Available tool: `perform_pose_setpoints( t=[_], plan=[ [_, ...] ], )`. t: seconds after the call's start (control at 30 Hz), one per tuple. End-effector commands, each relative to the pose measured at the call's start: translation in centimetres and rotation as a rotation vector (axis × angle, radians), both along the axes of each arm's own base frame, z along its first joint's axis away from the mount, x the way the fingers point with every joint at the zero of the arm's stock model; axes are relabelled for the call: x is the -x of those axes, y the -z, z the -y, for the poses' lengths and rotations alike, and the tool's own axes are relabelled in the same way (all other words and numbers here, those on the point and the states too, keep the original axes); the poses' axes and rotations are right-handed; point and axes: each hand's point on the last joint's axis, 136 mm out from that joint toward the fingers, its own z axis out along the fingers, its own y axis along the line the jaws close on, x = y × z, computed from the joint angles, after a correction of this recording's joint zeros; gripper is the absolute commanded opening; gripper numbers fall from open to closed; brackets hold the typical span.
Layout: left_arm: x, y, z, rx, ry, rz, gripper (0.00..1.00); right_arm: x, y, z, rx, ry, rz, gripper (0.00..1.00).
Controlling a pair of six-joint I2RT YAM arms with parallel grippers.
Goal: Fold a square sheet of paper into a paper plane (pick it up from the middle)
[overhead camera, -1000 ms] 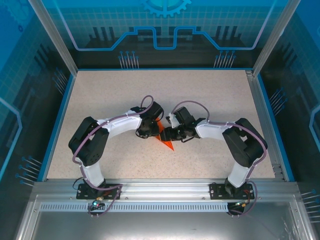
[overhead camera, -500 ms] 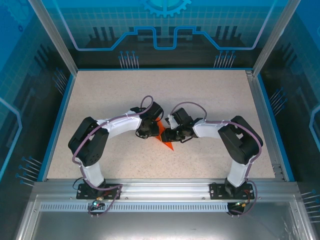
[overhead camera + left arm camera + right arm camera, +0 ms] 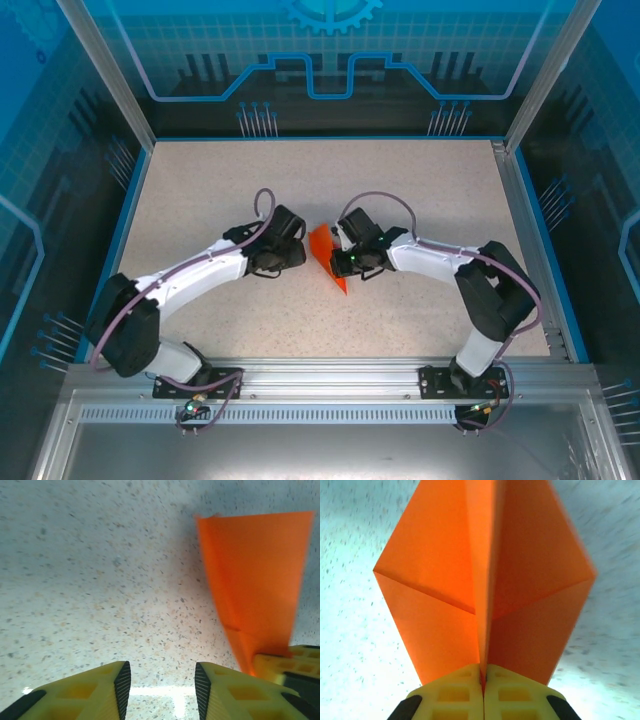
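The square sheet of paper [image 3: 323, 247] is bright orange and folded into a pointed paper plane shape with a centre crease, its tip [image 3: 342, 289] toward the near edge. My right gripper [image 3: 337, 257] is shut on that crease. In the right wrist view the paper [image 3: 440, 595] spreads as two wings above the pinched gripper [image 3: 484, 672]. My left gripper [image 3: 300, 256] stands just left of the paper, apart from it. Its jaws are open [image 3: 162, 682] over bare table, with the paper [image 3: 255, 575] off to their right.
The speckled beige table [image 3: 210, 190] has a blue rim and dark and blue enclosure walls around it. An aluminium rail [image 3: 320, 375] runs along the near edge, where both arm bases are bolted. Open tabletop lies behind and to both sides of the grippers.
My right gripper has closed on the paper's centre crease. The left arm has drawn back to the left, off the paper, with its jaws a little wider.
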Motion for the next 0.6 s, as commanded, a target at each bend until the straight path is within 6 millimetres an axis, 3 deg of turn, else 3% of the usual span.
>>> perform_pose_setpoints(
  t=[0.0,0.1,0.57],
  plan=[
    [-0.1,0.0,-2.5,-0.031,-0.100,0.037,0.43,-0.9,-1.5,3.6,0.221,0.134,0.072,0.05],
    [0.1,0.6,-3.4,-0.016,-0.135,0.024,0.44,-1.7,-1.7,4.4,0.287,0.193,0.084,0.06],
    [0.5,1.9,-4.5,-0.014,-0.156,-0.016,0.44,-3.7,1.3,2.3,0.249,0.250,0.020,0.08]
  ],
)
